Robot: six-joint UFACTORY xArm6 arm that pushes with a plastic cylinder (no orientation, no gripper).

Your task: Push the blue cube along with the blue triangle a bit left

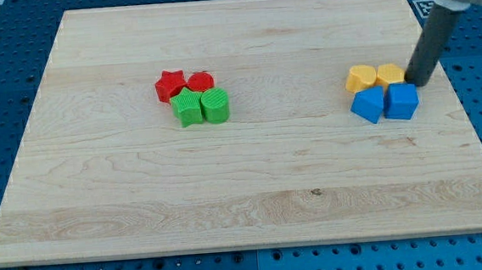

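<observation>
The blue cube lies at the view's right of the wooden board, touching the blue triangle on its left. My dark rod comes down from the view's top right. My tip rests just above and to the right of the blue cube, beside the right-hand yellow block. It looks close to or touching the cube's upper right corner.
Two yellow blocks sit just above the blue pair, the left one heart-like. Left of centre is a cluster: a red star, a red block, a green star and a green rounded block.
</observation>
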